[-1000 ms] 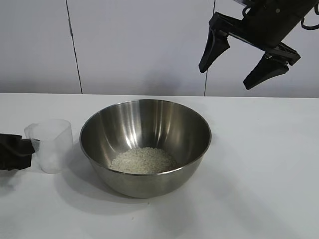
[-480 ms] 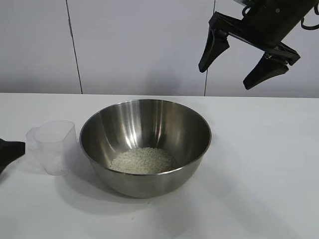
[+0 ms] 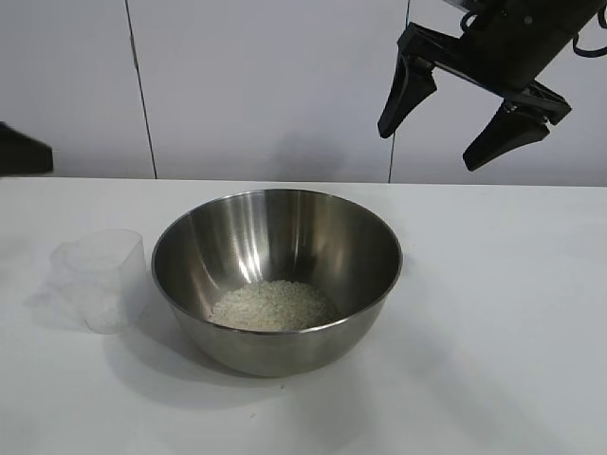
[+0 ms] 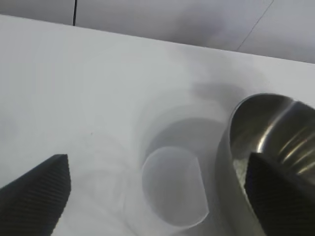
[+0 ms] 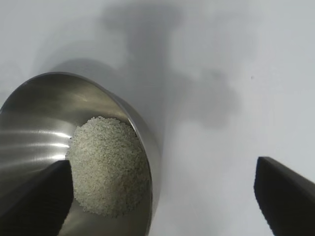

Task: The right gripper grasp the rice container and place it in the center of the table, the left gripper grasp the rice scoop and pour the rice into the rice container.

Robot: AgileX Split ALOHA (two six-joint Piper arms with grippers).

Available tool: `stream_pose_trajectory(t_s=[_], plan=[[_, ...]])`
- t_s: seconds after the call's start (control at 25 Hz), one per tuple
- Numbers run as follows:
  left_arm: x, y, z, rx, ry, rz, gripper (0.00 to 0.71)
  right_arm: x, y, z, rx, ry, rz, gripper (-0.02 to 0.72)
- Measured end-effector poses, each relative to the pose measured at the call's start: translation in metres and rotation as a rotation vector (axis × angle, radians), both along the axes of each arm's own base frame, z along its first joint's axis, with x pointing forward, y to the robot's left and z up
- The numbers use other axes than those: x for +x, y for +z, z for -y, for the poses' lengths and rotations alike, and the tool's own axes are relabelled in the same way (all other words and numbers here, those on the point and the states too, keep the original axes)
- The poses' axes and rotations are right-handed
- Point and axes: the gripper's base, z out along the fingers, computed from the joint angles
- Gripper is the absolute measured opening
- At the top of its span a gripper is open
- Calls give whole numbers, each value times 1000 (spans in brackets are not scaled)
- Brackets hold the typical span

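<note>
The rice container (image 3: 276, 275), a large round bowl of shiny stainless steel with a wide thin rim, stands on the flat white table (image 3: 493, 332) at about its centre. Its brushed inner wall curves smoothly down and catches pale streaks of light. At the bottom lies the rice (image 3: 273, 305), a low, grainy, off-white heap of small uncooked grains that covers only the floor of the bowl.

Just left of the bowl, close to its wall, stands the rice scoop (image 3: 99, 280). It is a small cup of translucent clear plastic, upright, tapering toward its base, with a pouring lip on its left side. From above its inside looks bare, with no grains visible (image 4: 173, 186).

The left gripper (image 4: 157, 191) hangs above the cup with its 2 broad, dark, woven-textured fingers spread wide, 1 on either side, touching nothing. In the exterior view only a dark piece of that arm shows at the far left edge, above table height.

The right gripper (image 3: 462, 112) is raised high at the far right, well above the table and apart from the bowl. Its 2 pointed matte-black fingers are splayed wide and hold nothing. Its wrist camera looks down on the bowl's rim and the rice (image 5: 109, 167).
</note>
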Motion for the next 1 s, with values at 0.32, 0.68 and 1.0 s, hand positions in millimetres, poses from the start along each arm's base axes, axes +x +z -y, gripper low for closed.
stream_pose_trajectory(t_s=[0.32, 0.68, 1.0], plan=[[30, 66, 2, 162, -90, 93, 694, 0, 0, 0, 6, -2, -1, 694], [33, 67, 21, 675, -264, 340, 672, 0, 0, -1, 11, -3, -2, 694], [42, 65, 21, 440, -91, 267, 614, 0, 0, -1, 11, -4, -1, 694]])
